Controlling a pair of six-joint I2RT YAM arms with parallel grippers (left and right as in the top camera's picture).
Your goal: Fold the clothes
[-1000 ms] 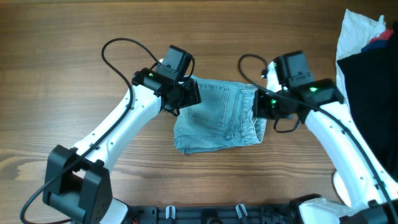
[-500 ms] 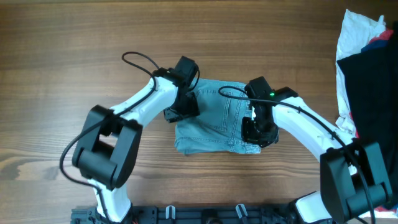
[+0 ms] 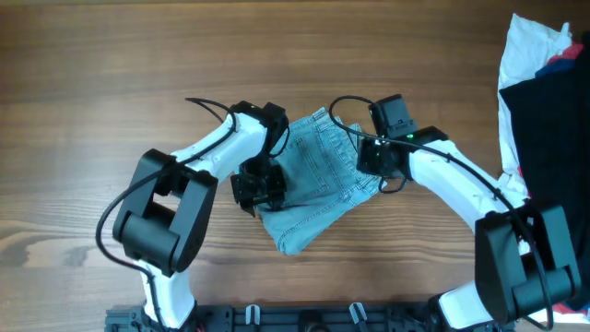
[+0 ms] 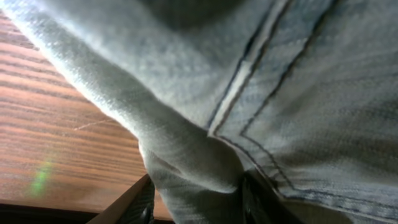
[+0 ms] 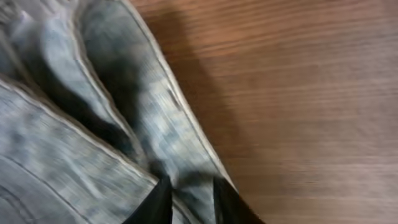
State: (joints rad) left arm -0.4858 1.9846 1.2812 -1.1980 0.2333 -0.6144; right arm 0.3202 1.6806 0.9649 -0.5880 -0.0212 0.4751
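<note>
1. Opening on both sides: the left gripper [image 3: 258,189] has a thick roll of denim bunched between its fingers, and the right gripper [image 3: 376,166] is parting over a hemmed edge.
2. So the shorts [image 3: 318,175] stretch between the two grippers, lying askew on the surface [image 3: 111,74]. One loose corner trails toward the robot's base, just past the left gripper.
3. Working at opposite edges looks deliberate to me, since the cloth can then be carried over as one sheet instead of crumpling.
4. Up close at the left gripper, wood shows beside and under the fold. I can't tell whether the denim there is lifted clear or dragging.
5. Off beyond the right gripper, well apart, sits the pile of garments [image 3: 544,92]. Neither gripper is near it, which fits it being a separate job.
6. My read is that a fold is mid-way, not yet laid flat.
</note>
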